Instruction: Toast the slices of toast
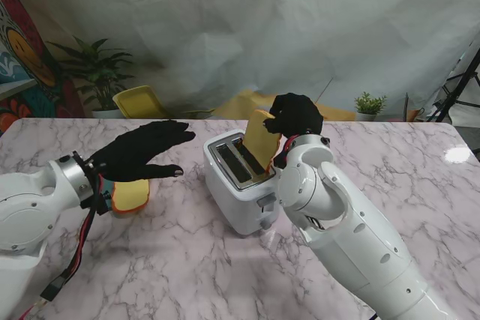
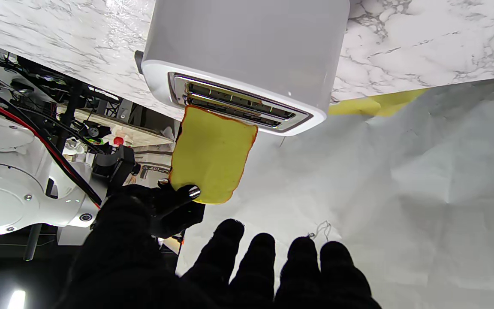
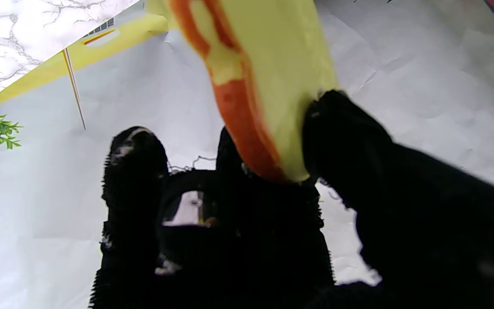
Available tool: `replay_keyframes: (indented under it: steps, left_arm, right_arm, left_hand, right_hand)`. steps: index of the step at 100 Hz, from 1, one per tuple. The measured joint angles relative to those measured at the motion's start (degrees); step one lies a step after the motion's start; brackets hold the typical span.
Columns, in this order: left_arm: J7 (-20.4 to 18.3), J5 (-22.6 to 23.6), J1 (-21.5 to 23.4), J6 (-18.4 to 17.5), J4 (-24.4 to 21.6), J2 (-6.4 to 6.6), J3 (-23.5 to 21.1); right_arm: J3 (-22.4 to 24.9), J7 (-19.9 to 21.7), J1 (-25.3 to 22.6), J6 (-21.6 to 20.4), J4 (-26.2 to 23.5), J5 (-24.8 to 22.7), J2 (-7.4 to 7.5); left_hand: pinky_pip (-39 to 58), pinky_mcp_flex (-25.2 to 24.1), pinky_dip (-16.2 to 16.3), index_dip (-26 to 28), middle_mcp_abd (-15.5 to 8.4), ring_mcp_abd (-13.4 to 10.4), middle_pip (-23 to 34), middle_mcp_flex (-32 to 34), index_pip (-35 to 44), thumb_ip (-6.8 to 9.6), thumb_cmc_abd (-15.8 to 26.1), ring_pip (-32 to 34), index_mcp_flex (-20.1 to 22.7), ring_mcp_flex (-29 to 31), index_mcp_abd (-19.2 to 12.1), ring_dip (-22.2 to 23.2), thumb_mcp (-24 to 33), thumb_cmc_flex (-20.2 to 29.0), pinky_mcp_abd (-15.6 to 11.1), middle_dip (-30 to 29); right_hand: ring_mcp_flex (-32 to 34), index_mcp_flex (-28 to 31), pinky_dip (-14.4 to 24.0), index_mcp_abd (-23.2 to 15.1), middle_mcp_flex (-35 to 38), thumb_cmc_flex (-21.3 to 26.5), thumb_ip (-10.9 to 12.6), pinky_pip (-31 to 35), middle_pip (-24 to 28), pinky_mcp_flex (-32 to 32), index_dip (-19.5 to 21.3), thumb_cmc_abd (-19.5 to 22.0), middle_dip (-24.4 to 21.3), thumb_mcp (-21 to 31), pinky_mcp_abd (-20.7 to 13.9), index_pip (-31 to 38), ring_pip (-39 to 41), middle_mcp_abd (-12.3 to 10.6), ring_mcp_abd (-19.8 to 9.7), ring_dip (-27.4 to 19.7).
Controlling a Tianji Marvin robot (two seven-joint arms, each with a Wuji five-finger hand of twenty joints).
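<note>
From the stand, the right hand (image 1: 295,115) grips a toast slice (image 1: 262,136) whose lower edge enters the slot of the toaster (image 1: 241,182) just beneath it. The left hand (image 1: 142,151) hovers empty, fingers spread, over a second slice (image 1: 131,195).

Left wrist: the spread fingers (image 2: 259,257) point toward the toaster (image 2: 247,56).

Right wrist: fingers (image 3: 350,141) pinch the slice (image 3: 272,77).

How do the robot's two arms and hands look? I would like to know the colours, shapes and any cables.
Both arms have glossy white, rounded shells with small dark screws. The left hand and the right hand each wear a black knitted glove over five fingers. A silver metal ring joins the left wrist to its arm. A red and black cable hangs loosely along the left forearm, ending in a black connector.
</note>
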Motion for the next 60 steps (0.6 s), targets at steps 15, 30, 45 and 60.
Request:
replay_keyframes:
  steps: [15, 30, 45, 60]
  left_arm:
    - [-0.74, -0.38, -0.87, -0.04, -0.07, 0.04, 0.74]
    - [-0.97, -0.50, -1.21, -0.16, -0.27, 0.06, 1.04]
    - [-0.97, -0.41, -1.22, -0.54, -0.39, 0.06, 1.10]
    - [-0.87, -0.35, -1.20, -0.58, -0.39, 0.07, 1.09]
  right_arm:
    - [-0.48, -0.03, 0.64, 0.04, 0.62, 0.06, -0.04]
    - [-0.88, -0.55, 1.32, -0.06, 1.90, 0.49, -0.37]
    - [-1.26, -1.18, 1.93, -0.01, 2.88, 1.45, -0.73]
    - [-1.97, -2.59, 2.37, 0.18, 3.79, 2.75, -1.39]
  left_hand:
    - [0.00, 0.13, 0.00, 0.00, 0.00, -0.03, 0.01, 0.01, 0.00, 0.00, 0.00, 0.00, 0.00, 0.02, -0.01, 0.00, 0.00, 0.00, 0.00, 0.00]
    - [0.00, 0.14, 0.00, 0.00, 0.00, -0.03, 0.01, 0.01, 0.00, 0.00, 0.00, 0.00, 0.00, 0.02, -0.01, 0.00, 0.00, 0.00, 0.00, 0.00]
    - [0.00, 0.15, 0.00, 0.00, -0.01, -0.05, 0.01, 0.01, 0.00, 0.00, 0.00, 0.00, 0.00, 0.02, -0.02, 0.00, 0.00, 0.00, 0.00, 0.00]
    - [0.00, 0.15, 0.00, 0.00, -0.01, -0.05, 0.01, 0.01, 0.00, 0.00, 0.00, 0.00, 0.00, 0.02, -0.02, 0.00, 0.00, 0.00, 0.00, 0.00]
  right_hand:
    - [0.00, 0.00, -0.01, 0.00, 0.00, 0.00, 0.00, 0.00, 0.00, 0.00, 0.00, 0.00, 0.00, 0.00, 0.00, 0.00, 0.00, 0.00, 0.00, 0.00]
    - [0.00, 0.00, -0.01, 0.00, 0.01, 0.00, -0.02, 0.00, 0.00, 0.00, 0.00, 0.00, 0.00, 0.00, 0.00, 0.00, 0.00, 0.00, 0.00, 0.00]
    - [0.00, 0.01, -0.01, 0.00, 0.01, 0.00, -0.02, 0.00, 0.01, 0.00, 0.00, 0.00, 0.19, 0.00, 0.00, 0.00, 0.00, 0.00, 0.00, -0.48]
    - [0.00, 0.01, -0.01, 0.00, 0.01, 0.00, -0.03, 0.00, 0.02, 0.00, 0.00, 0.00, 0.24, 0.00, 0.00, 0.00, 0.00, 0.00, 0.00, -0.54]
